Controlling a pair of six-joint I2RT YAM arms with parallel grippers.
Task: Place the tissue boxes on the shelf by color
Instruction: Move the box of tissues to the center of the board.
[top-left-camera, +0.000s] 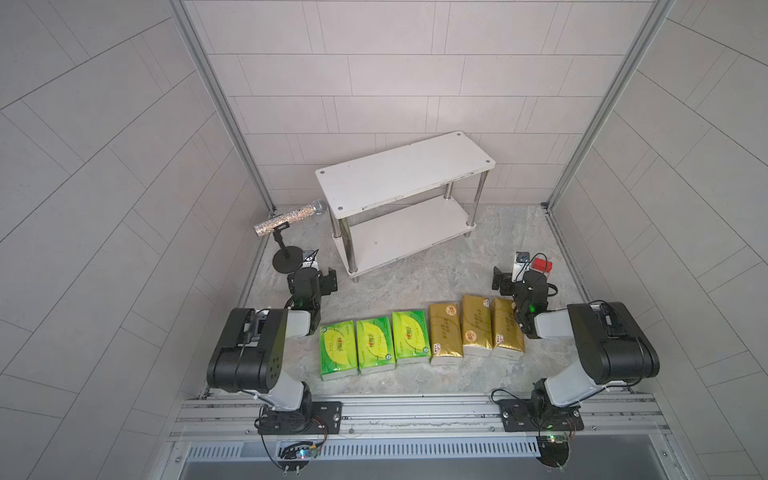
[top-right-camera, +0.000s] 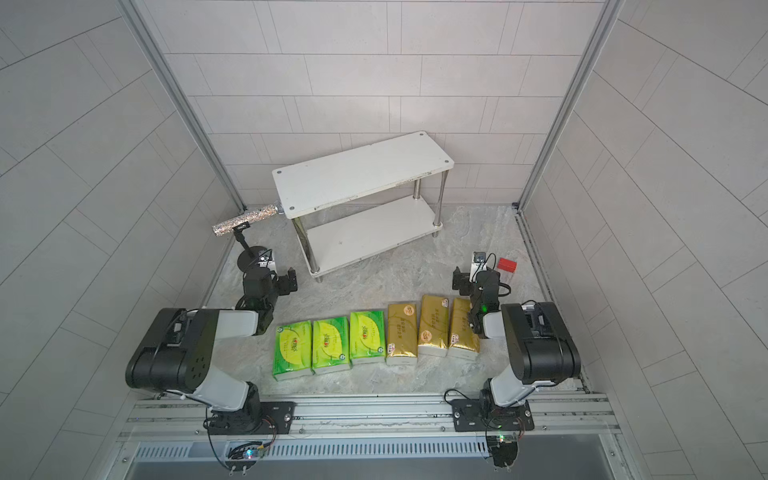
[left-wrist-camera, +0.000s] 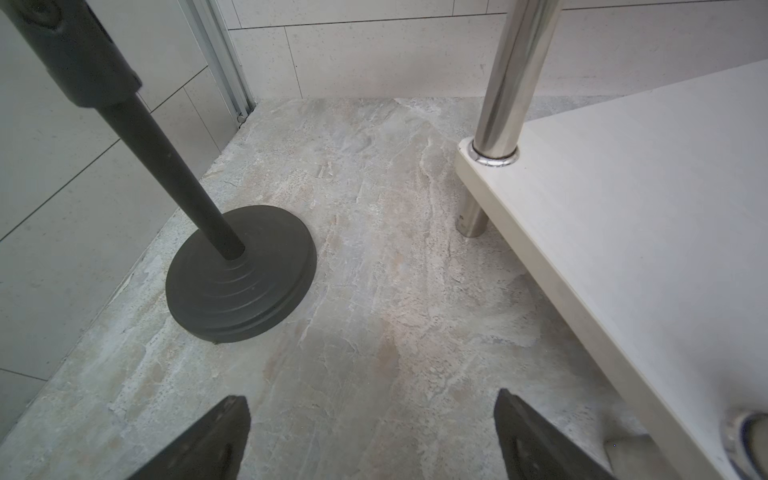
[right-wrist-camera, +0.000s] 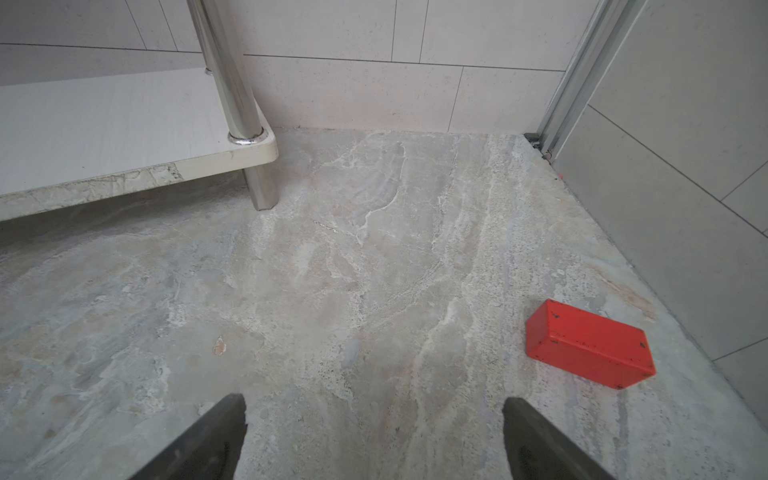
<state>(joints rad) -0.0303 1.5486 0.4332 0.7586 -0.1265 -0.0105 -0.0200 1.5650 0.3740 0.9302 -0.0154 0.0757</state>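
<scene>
Tissue boxes (top-left-camera: 411, 337), six: laid side by side in one row on the marbled tabletop (top-left-camera: 415, 286), behind the left pincer (left-wrist-camera: 372, 399) and the right pincer (right-wrist-camera: 374, 400), nearer the arm bases. Neither pincer is in contact with any of them.

- Green packs (top-left-camera: 375, 345), three: set at the left pincer's end of the row.
- Gold packs (top-left-camera: 477, 324), three: set at the right pincer's end. The outermost is partly covered by the right arm in both top views.
- Shelf (top-left-camera: 405, 174): two white boards on chrome legs, stood ahead of the pincers and between them, turned at an angle. Its lower board (left-wrist-camera: 623, 208) is seen just beside the left pincer, on that pincer's inner side.
- Left pincer: jaws spread wide, nothing held, kept over bare tabletop.
- Right pincer: jaws spread wide, nothing held, kept over bare tabletop.
- Microphone (top-left-camera: 286, 218), glittery, carried on a black stand (left-wrist-camera: 241, 278): placed just ahead of the left pincer, on its outer side.
- Red block (right-wrist-camera: 590, 345): laid flat ahead of the right pincer, on its outer side, near the wall.
</scene>
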